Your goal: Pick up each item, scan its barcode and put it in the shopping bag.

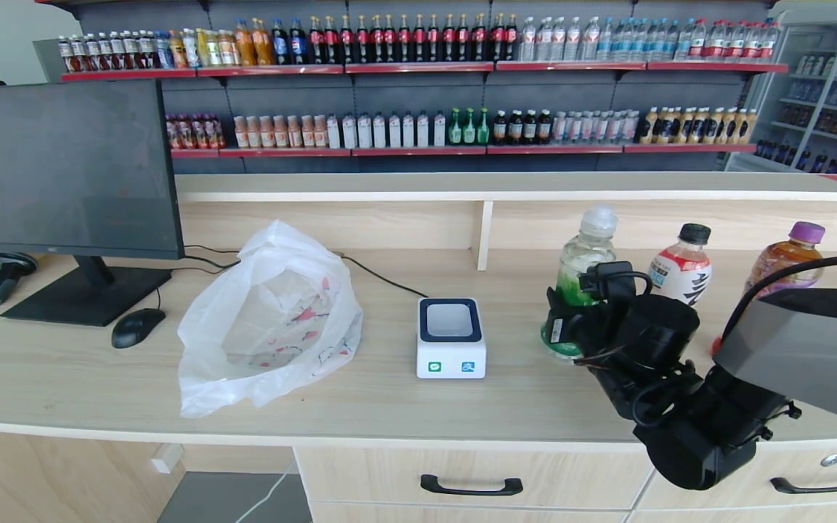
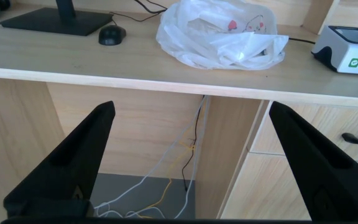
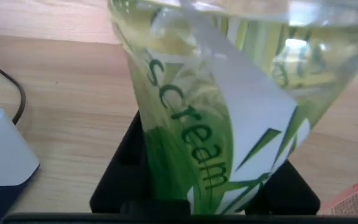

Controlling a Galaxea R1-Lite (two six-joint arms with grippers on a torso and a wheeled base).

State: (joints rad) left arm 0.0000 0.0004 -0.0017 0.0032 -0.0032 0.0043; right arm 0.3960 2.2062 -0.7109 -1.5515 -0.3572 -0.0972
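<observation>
The right gripper is at the right of the counter, with its jaws clamped on the lower body of a clear, green-labelled bottle. The bottle is upright and its base appears to be at the counter surface.

Just behind it, to the right, stand a black-capped bottle and, farther right, a purple-capped bottle; neither touches the gripper.

The white barcode scanner sits to the left of the held bottle, with bare counter between them. The shopping bag lies left of the scanner, slumped, with its mouth not clearly visible. A black cable runs behind the bag and the scanner.

At the far left are a monitor, a mouse and a handheld scanner.

The left gripper is in front of the counter edge with its jaws wide apart, holding nothing.
</observation>
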